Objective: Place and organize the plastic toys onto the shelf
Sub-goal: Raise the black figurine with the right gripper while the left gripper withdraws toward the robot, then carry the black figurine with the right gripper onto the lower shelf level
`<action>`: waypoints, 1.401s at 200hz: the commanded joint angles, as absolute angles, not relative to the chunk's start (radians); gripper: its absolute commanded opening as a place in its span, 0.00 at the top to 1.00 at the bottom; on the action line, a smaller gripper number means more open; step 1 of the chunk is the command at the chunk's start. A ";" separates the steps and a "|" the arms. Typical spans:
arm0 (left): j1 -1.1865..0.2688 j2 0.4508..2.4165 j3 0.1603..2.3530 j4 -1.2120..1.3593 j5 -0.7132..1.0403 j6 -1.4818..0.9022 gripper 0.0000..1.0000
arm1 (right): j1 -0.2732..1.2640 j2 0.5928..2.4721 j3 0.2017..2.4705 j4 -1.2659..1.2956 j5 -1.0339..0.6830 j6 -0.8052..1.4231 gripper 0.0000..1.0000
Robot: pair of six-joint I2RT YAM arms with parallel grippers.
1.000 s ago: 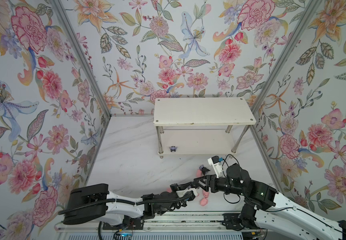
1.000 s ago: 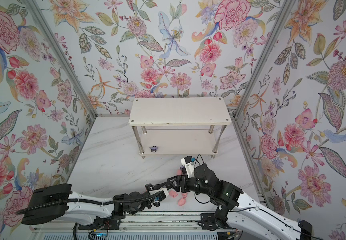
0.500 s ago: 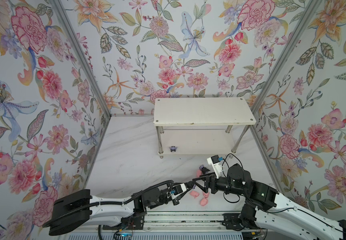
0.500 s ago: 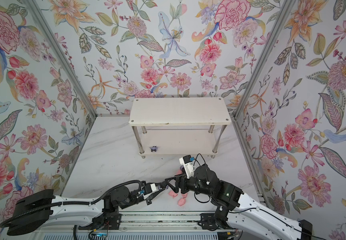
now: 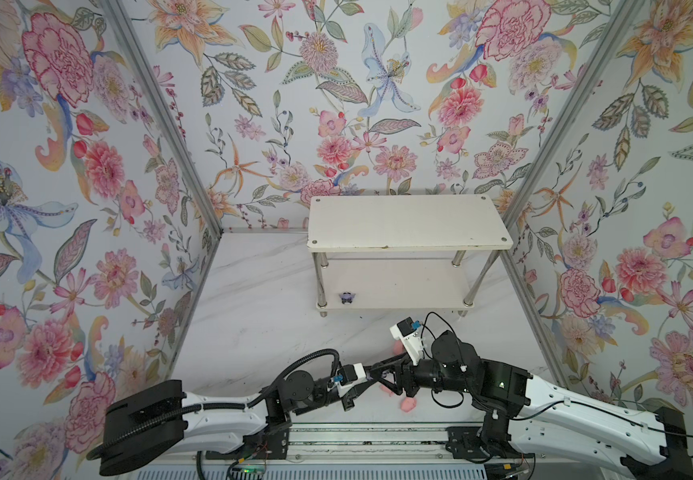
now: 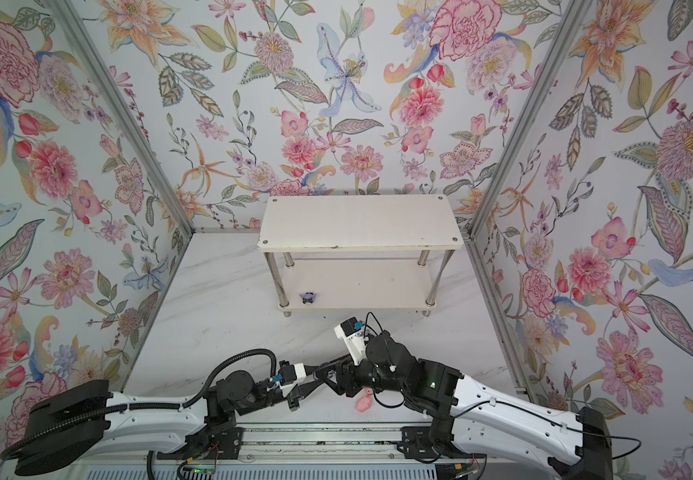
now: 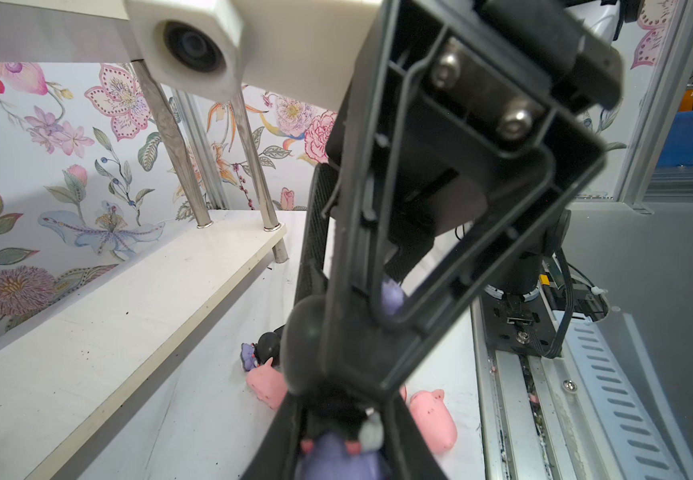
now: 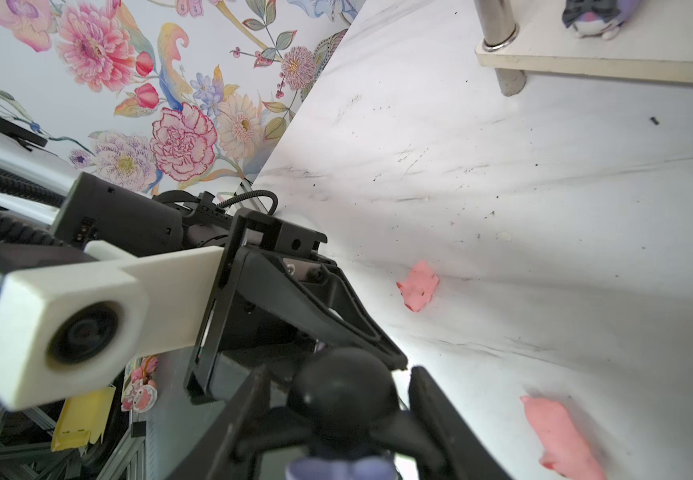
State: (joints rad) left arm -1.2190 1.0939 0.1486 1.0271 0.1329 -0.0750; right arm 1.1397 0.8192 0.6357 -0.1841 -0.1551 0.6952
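We see the two arms meet low over the front of the desk [image 5: 261, 316], a little right of its middle. The left gripper [image 7: 338, 428] is clamped tight on a purple figurine [image 7: 336, 457] with small pink patches. The right gripper [image 8: 338, 374] faces it tip to tip. In the right wrist view a black-eared purple figure sits between its two fingers [image 8: 432, 415], and to us it looks like the same figurine. Those fingers stand apart on either side of it, but we cannot tell whether they press on it.

The shelf [image 5: 407, 224] stands at the back edge of the desk, toward the right back corner. On its lower board, near the front left corner, we find a second figurine [image 5: 347, 297].

A third figurine [image 7: 261, 351] lies on the desk in front of the shelf. The arms hide it in both top views. Just beside it lies a near pig [image 7: 267, 384].

A front pig [image 5: 407, 404] lies clear of the arms, close to the front edge of the desk. In a top view we make out a half-hidden pig [image 5: 387, 388] beneath the meeting grippers. A further pink shape [image 5: 397, 345] shows behind the right wrist camera [image 5: 405, 332], toward the shelf.
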 commanded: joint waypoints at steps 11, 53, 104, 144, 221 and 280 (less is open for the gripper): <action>-1.202 1.108 0.135 1.114 0.167 -0.112 1.00 | 1.141 0.781 0.631 -0.170 -0.091 0.701 0.60; -1.193 1.146 0.136 1.177 0.131 -0.137 0.52 | 1.143 0.792 0.635 -0.170 -0.080 0.709 0.69; -1.193 1.068 0.101 1.153 0.045 -0.127 0.01 | 1.078 0.819 0.658 -0.246 0.000 0.691 0.78; -1.193 0.942 0.063 0.988 -0.164 -0.130 0.01 | 0.895 0.882 0.695 -0.293 0.065 0.606 0.79; -1.190 0.696 -0.040 0.794 -0.556 -0.181 0.07 | 0.779 1.332 0.977 -0.319 0.189 0.401 0.81; -1.173 0.535 -0.107 0.710 -0.632 -0.220 0.09 | 0.669 1.540 1.073 -0.268 0.110 0.375 0.81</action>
State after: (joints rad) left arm -1.1954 0.5774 0.0105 0.7570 -0.5671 -0.1913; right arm 0.6991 1.4948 1.0264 -0.2958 0.1390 0.4053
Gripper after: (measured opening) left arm 0.913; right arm 0.492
